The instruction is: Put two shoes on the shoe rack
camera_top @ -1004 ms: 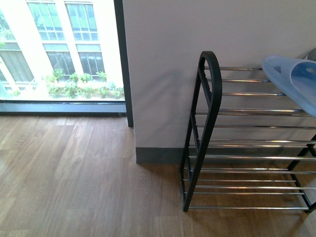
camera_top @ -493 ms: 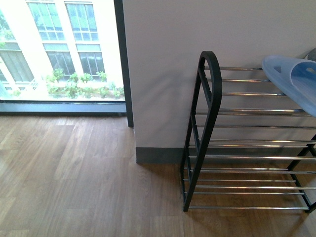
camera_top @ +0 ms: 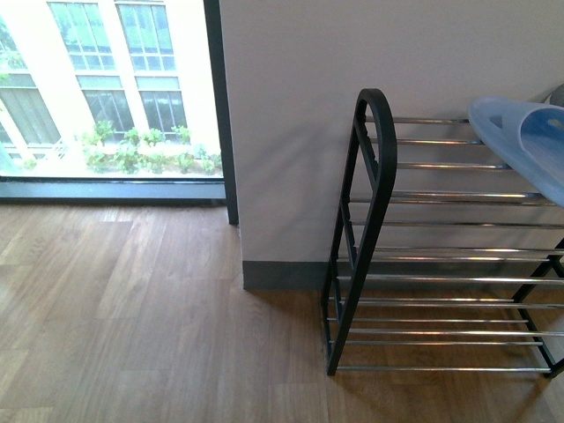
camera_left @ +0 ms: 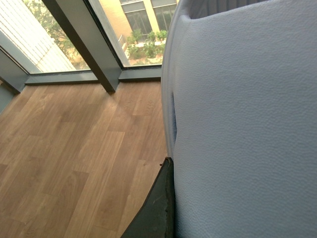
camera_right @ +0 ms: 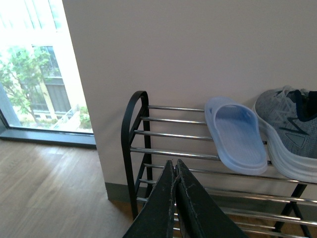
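Shoes number two on the top tier of the shoe rack (camera_right: 148, 148) in the right wrist view: a pale blue slide sandal (camera_right: 235, 134) lying sole-down across the chrome bars, and just beside it, at the wall side of the frame's far end, a grey knit sneaker (camera_right: 290, 131) with a white sole and dark lining. In the front view the whole scene sits a touch higher than half a second ago, the rack's top bars and the sandal (camera_top: 524, 141) both shifted up slightly, which suggests the body camera has tilted or moved a little rather than anything on the rack being disturbed. The right gripper (camera_right: 176, 191) has its jaws pressed together with nothing between them, hovering in front of the rack's lower tiers, apart from both shoes. The left wrist view is filled by a second pale blue slide (camera_left: 247, 124) close against the camera, over the wooden floor (camera_left: 74, 163); whether the left jaws grip it I cannot tell. That slide probably goes up next.
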Controlling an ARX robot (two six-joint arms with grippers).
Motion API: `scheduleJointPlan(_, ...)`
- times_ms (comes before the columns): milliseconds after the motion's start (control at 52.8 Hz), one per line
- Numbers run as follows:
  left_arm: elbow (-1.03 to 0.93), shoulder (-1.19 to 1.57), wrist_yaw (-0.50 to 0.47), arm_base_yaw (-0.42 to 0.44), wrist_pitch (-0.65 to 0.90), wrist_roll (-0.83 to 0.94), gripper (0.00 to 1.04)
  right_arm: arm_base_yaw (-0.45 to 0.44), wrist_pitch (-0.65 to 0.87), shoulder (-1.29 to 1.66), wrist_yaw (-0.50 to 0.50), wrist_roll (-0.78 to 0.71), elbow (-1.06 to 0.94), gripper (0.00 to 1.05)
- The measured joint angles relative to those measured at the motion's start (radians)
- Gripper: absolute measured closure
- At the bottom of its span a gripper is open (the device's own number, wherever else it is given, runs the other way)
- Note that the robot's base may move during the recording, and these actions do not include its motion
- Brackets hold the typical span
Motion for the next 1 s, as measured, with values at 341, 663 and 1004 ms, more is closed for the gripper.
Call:
scheduleJointPlan(341,0.000,0.000,0.000,0.000,0.000,0.000,1.03,0.000,-0.188,-0.183,0.000,0.000,0.000,1.03)
scheduleJointPlan(663,0.000,0.000,0.000,0.000,0.000,0.000,1.03,0.000,-0.188,-0.184,0.000,0.000,0.000,0.86)
scheduleJointPlan(1004,0.000,-0.001,-0.003,0.001,0.000,0.000,1.03,0.000,-0.188,-0.184,-0.004,0.000,0.000,0.20)
